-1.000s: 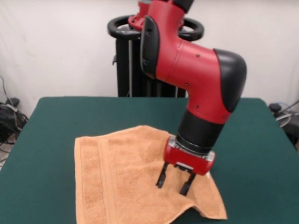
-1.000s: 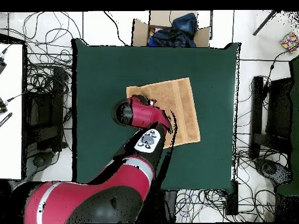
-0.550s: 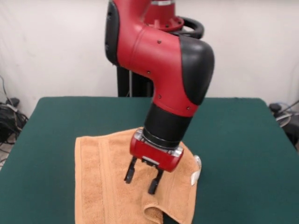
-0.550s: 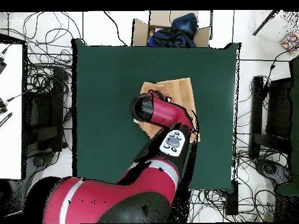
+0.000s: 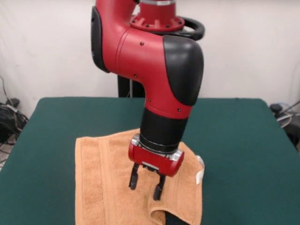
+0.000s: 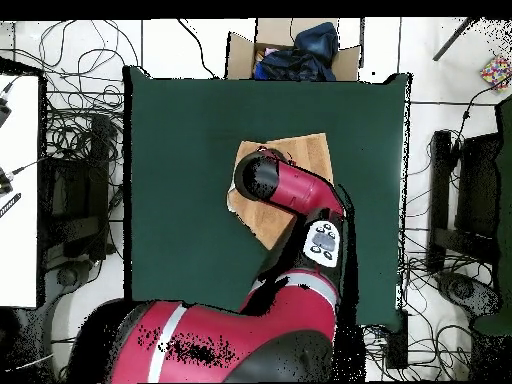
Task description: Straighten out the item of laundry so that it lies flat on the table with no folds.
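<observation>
The towel (image 5: 108,178) is orange-tan terry cloth, nubby and matt, with flatter woven bands running down it at the left of the front view and a small smooth white tag (image 5: 199,176) at its right edge. Beneath it the worktop (image 5: 243,140) is covered in dark green felt-like cloth, dull and even. The arm (image 5: 159,70) wears glossy red and satin black plastic shells, and the gripper (image 5: 146,184) has a shiny red body with matt black jaws.

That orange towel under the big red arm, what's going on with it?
The red and black robot arm is trying to spread the small orange-tan terry-cloth towel flat on the dark green felt-topped table. Its gripper hangs over the towel's middle, jaws apart and pointing down, holding nothing. The towel isn't flat yet: its right side is folded over, with a small white tag showing and a curled lip at the near edge.
</observation>
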Controlling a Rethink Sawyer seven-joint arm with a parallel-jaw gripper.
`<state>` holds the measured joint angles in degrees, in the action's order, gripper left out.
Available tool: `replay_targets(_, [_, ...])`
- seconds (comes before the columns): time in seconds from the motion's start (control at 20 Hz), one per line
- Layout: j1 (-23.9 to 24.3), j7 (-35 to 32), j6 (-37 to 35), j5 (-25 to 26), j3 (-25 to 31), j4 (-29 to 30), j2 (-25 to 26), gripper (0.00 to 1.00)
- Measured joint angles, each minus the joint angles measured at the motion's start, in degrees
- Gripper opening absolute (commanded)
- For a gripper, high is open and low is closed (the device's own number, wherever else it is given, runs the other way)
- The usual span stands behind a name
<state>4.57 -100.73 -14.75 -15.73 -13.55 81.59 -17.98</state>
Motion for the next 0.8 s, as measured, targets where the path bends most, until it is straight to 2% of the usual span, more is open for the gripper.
replay_targets(0.3, [-0.85, 0.00, -4.33, 0.05, 1.50, -0.51, -0.57, 1.00])
replay_targets(0.8, [-0.75, 0.00, -4.86, 1.76, 4.76, -1.45, 0.04, 1.00])
